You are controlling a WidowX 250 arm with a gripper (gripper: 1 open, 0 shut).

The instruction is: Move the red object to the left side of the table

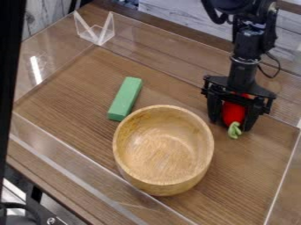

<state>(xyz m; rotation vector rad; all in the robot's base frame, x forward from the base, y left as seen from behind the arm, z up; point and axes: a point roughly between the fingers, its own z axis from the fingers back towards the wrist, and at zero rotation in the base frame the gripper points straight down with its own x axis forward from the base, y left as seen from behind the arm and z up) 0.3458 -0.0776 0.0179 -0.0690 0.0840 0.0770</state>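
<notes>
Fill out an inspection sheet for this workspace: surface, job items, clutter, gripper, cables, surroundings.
Surface: brown wood-grain table, bordered by low clear acrylic walls.
Job items: red object with green stem, between the gripper fingers at the right side, not yet on the left.
Clutter: wooden bowl, empty, near centre; green block lying flat to its upper left.
Gripper: gripper points down, fingers straddling the red object; whether they touch it cannot be told.
Cables: dark cable running along the arm.
Surroundings: clear folded stand in the far left corner; pale planked backdrop.
</notes>
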